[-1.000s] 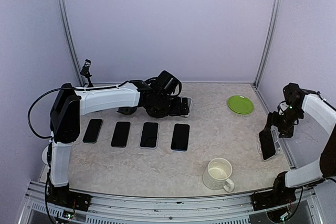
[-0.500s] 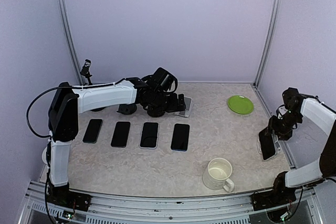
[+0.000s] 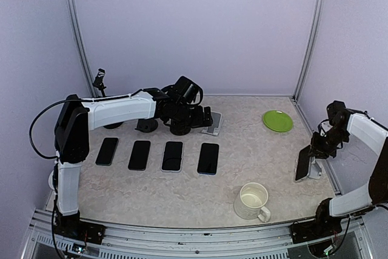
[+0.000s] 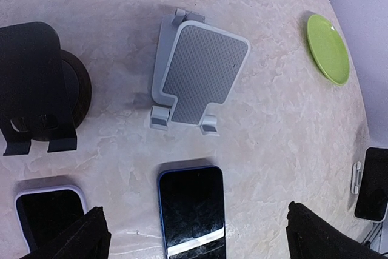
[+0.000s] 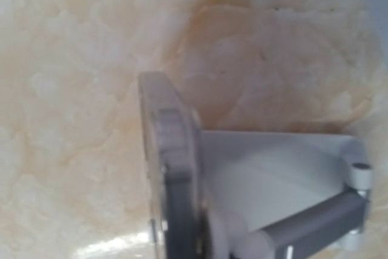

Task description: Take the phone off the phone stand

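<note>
While the phone [image 3: 302, 163] leans in the phone stand [image 3: 314, 171] at the right edge of the top view, the right gripper [image 3: 317, 148] sits at its upper end; whether it pinches cannot be told. Step: grasping. Next: right gripper opens. Left gripper [image 3: 205, 119], upper centre, gapes wide.

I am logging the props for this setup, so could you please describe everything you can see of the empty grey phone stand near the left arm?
The grey phone stand is a light-grey frame, plastic by its look, with a darker textured pad on its face, two small lips at the lower edge and a hinge behind. It holds no phone. It rests on the marbled table, behind the row of flat phones; nothing else touches it.
</note>
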Robot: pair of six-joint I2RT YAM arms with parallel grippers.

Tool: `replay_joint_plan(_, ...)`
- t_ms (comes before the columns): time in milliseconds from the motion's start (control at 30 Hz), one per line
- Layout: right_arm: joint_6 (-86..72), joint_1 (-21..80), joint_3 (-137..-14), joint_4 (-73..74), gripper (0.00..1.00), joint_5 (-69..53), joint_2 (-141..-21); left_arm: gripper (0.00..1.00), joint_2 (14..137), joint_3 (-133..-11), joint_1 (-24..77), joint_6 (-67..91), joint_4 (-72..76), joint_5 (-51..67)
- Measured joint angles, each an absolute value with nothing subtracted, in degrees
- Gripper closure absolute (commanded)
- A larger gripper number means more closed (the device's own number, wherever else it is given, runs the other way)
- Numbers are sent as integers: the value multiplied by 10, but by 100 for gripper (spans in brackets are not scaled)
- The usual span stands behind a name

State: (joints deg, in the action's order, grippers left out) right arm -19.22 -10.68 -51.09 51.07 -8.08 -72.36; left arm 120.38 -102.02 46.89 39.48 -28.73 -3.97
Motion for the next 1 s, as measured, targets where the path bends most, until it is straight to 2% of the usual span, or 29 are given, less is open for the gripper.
replay_joint_plan(100, -199, -107, -512, 507, 93, -97, -723, 1, 1203, -1019, 469, 389, -282, -38)
replay_joint_plan(267, -216, -107, -513, 495, 95, -119, -724, 1, 1195, -1012, 469, 377, -256, -17)
replay_joint_plan(533, -259, -105, -524, 459, 97, -171, -753, 1, 1193, -1015, 479, 354, -184, 91)
replay_joint_plan(700, -282, -83, -538, 429, 97, -205, -776, 1, 1226, -1084, 507, 341, -180, 167)
replay_joint_plan(1000, -311, -51, -549, 394, 100, -227, -800, 1, 1336, -1216, 561, 329, -184, 234)
